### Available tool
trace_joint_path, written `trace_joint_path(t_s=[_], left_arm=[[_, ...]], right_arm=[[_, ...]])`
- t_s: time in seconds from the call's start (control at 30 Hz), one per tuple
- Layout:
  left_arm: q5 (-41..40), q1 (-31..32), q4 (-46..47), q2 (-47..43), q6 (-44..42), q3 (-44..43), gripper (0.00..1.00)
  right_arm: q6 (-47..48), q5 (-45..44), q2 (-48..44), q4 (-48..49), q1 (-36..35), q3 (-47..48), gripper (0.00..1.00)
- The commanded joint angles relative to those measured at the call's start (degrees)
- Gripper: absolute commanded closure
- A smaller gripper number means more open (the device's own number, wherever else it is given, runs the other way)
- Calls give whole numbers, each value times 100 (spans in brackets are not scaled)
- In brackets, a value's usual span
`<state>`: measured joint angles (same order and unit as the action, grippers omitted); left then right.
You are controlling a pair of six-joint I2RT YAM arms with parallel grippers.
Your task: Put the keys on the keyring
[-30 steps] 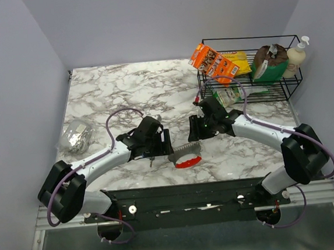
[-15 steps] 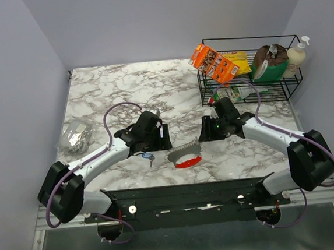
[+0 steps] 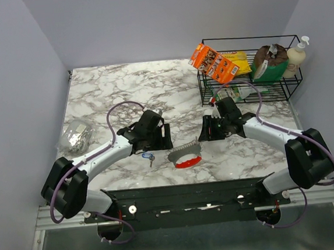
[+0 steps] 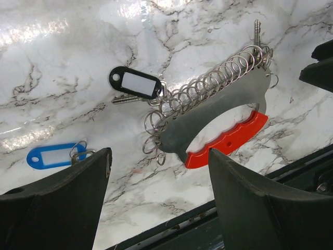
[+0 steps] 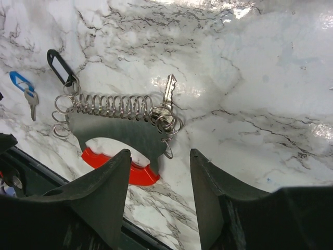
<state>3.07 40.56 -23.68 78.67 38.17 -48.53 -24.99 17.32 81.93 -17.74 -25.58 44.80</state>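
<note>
The keyring [image 3: 183, 155] is a grey metal plate with a row of wire rings and a red handle, lying on the marble near the front edge. It also shows in the left wrist view [image 4: 213, 112] and the right wrist view [image 5: 117, 133]. A blue-tagged key [image 3: 148, 157] [image 4: 49, 156] [image 5: 20, 82] lies loose to its left. A black-tagged key [image 4: 135, 83] [image 5: 57, 62] rests at the left end of the rings. A bare silver key [image 5: 167, 92] [image 4: 256, 30] sits at the right end. My left gripper [image 3: 161, 139] [image 4: 158, 156] and right gripper [image 3: 209, 131] [image 5: 159, 153] hover open and empty on either side of the keyring.
A crumpled foil lump [image 3: 76, 136] lies at the left edge. A black wire rack [image 3: 251, 88] at the back right holds boxes, a bag and a soap bottle. The table's front rail [image 4: 218, 229] runs just below the keyring.
The left gripper has drawn back off the blue-tagged key, which now lies uncovered. The right gripper has pulled away to the right of the keyring.
</note>
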Motion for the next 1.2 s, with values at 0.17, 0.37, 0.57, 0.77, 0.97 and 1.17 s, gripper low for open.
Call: trace_joint_path(t_s=[0.17,0.37,0.57,0.77,0.97,1.17], left_arm=[[308,-30,197,306,-258,-411,18],[624,-21,460,412,-372,-534,18],[1142,-21,786,701,-302,-710,23],[1468,-21,1129,1027,-126,-912,27],[1591,5,1085,1273,-170,-1062,27],[1416,49,752,1195,-310,-983,28]], right_arm=[[47,649,578,420,273,21,42],[-40,1062,649,745,563,-252,42],[-102,1265,745,930,642,-419,42],[-85,1422,763,1018,791,-472,41],[-85,1537,833,1106,853,-507,41],[-24,1512,755,1106,853,-577,41]])
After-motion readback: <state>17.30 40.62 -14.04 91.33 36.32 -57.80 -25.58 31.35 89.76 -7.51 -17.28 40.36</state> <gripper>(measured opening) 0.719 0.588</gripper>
